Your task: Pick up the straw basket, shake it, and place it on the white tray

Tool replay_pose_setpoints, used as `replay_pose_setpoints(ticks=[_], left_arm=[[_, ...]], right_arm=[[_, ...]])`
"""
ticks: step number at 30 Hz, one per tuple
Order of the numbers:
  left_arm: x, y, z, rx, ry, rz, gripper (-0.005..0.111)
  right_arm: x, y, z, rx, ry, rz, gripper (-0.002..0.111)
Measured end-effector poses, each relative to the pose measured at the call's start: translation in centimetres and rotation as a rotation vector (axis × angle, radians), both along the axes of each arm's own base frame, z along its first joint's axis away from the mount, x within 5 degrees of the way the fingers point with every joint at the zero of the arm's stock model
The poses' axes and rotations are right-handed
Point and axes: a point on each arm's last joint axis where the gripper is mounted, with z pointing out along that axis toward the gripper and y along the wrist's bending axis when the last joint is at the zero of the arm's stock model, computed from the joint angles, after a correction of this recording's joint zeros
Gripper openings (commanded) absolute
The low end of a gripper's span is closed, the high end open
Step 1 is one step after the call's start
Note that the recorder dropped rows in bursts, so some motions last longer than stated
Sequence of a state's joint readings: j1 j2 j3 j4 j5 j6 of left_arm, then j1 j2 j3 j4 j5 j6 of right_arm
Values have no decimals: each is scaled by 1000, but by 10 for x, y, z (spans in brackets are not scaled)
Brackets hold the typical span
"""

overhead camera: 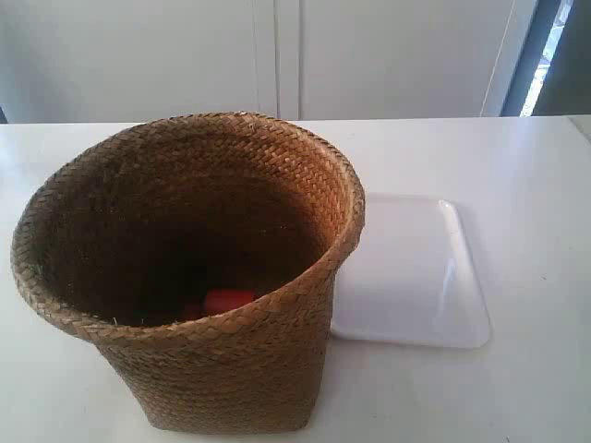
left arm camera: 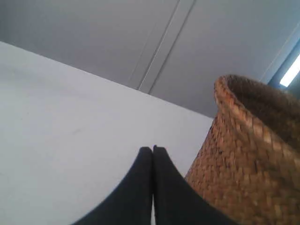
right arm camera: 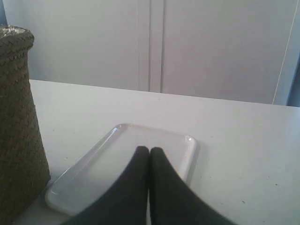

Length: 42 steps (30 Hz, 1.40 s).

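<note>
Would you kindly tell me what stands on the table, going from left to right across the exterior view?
straw basket → white tray

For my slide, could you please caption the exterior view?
Straw basket with red items inside, on the table beside the white tray.

Left fingers (left arm camera: pixel 138 187): two, matte black, smooth-surfaced, broad at base, curving inward to narrow rounded tips; thin seam between them. Right fingers (right arm camera: pixel 164 187): same matte black, same flared-base taper, rounded tips, thin seam down middle. Arms themselves outside all three views.
</note>
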<state>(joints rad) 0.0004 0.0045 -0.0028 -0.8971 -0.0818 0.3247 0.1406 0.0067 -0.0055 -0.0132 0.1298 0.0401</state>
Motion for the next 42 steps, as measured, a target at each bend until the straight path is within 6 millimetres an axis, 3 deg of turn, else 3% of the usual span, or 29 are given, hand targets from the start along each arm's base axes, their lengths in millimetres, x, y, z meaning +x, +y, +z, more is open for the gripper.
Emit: replay_pose_setpoints(ticks=[4,14,20,28,35,42], left_arm=[[0,1,1,-198,8,7,1],[0,1,1,-350,16,10,1],[-1,-7,-4,-344,91,-73,1],[-3,-15,-11,-191,151,-152,1],[-4,-17,-12,-177,169,-174,1],[-4,-17,-12,-184,175,-182,1]], right_arm=[[0,0,0,0,0,0,0],[0,0,0,-4,-1,0,0],[0,0,0,-6,-1,0,0],[0,0,1,-5,-13,0,0],[-2,0,22,31,-237,3,0],[-10,-2,47,597,-440,118,0]])
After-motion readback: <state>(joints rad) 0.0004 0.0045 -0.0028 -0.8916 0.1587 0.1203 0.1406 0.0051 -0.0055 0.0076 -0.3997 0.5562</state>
